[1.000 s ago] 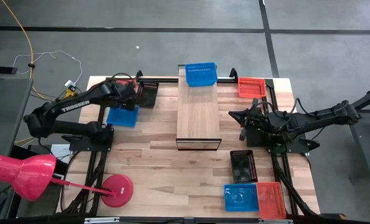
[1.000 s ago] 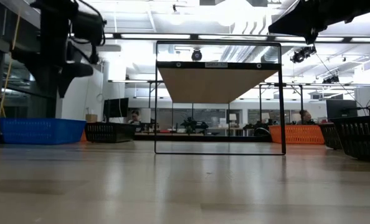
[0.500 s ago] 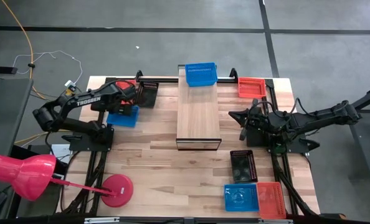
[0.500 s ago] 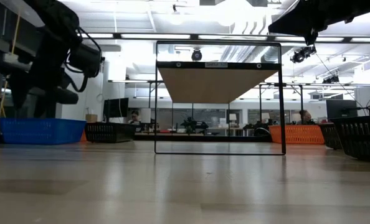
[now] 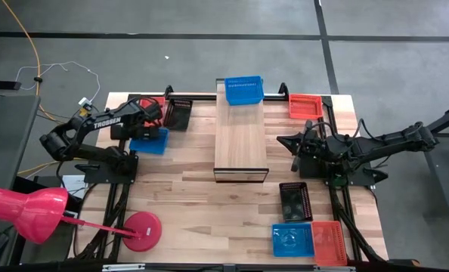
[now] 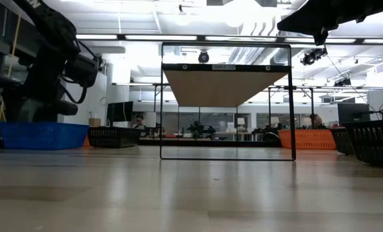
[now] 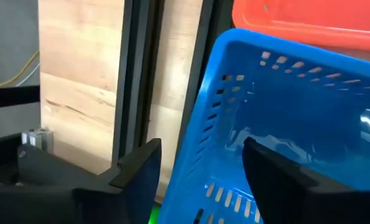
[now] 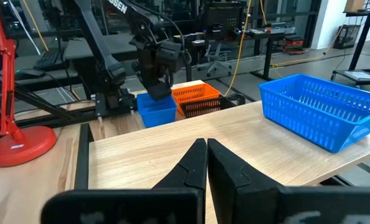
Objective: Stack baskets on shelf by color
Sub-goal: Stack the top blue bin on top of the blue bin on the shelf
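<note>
A blue basket [image 5: 153, 143] rests on the table at the far left, beside a red-orange basket [image 5: 150, 104] and a black basket [image 5: 181, 113]. My left gripper [image 7: 200, 149] points steeply down over the blue basket, open. One finger [image 7: 135, 174] stands outside the basket's end wall [image 7: 213, 118] and the other [image 7: 272, 177] inside it; no touch shows. The shelf [image 5: 240, 143] stands mid-table with another blue basket [image 5: 243, 90] on its far end. My right gripper [image 8: 207, 146] hovers shut to the right of the shelf [image 5: 285, 140].
A red-orange basket [image 5: 305, 106] sits at the far right. Black [image 5: 294, 200], blue [image 5: 292, 239] and red-orange [image 5: 329, 242] baskets lie at the near right. A red lamp [image 5: 140, 230] stands at the near left. Bare planks lie in front of the shelf.
My left gripper has sunk toward the blue basket at the far left and tipped more steeply downward, staying open. Its fingers now straddle the basket's wall. The basket has not moved.
</note>
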